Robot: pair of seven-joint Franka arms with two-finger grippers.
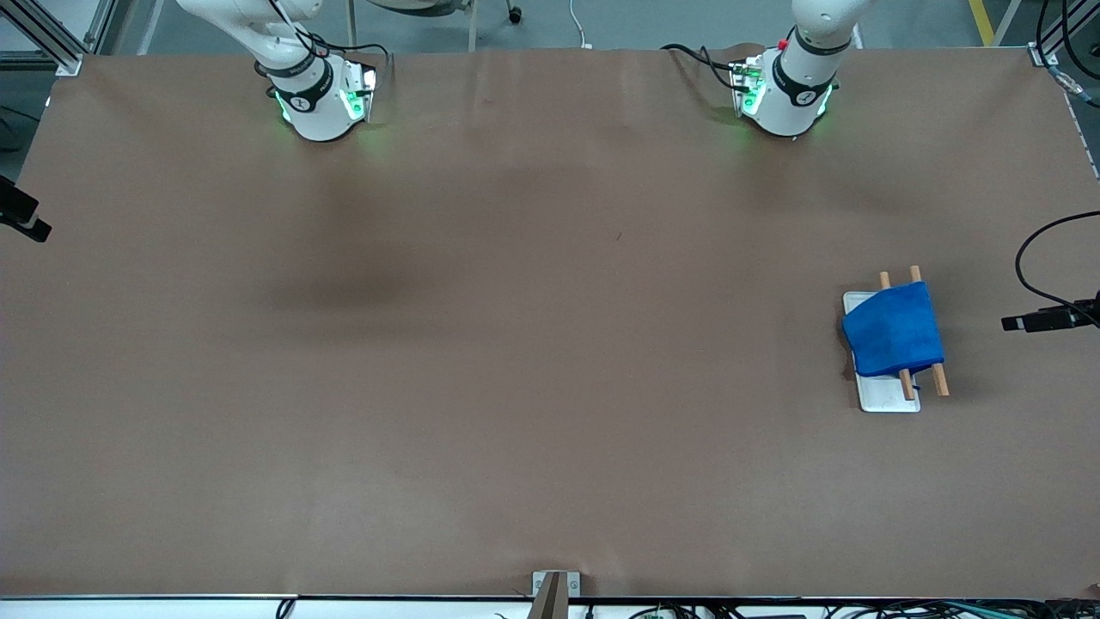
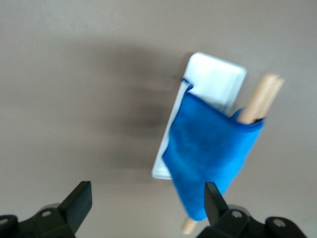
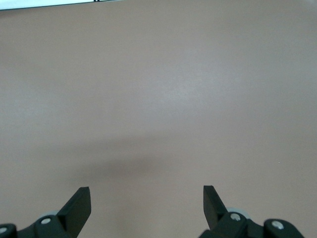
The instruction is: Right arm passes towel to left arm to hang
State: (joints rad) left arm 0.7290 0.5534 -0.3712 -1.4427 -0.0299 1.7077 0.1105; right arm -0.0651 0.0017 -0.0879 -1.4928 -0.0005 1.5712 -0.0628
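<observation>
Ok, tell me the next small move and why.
Probably just retreat: the towel already hangs over the wooden rods of the rack. The left hand is open above it, and the right hand is open over bare table.

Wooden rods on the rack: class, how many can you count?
2. One wooden rod and a second rod lie side by side over the white base, toward the left arm's end, both running under the towel. More could be hidden.

White arms [image 1: 808,77], black bands, green-lit bases (one red-knobbed); black hands [image 2: 146,210].
</observation>
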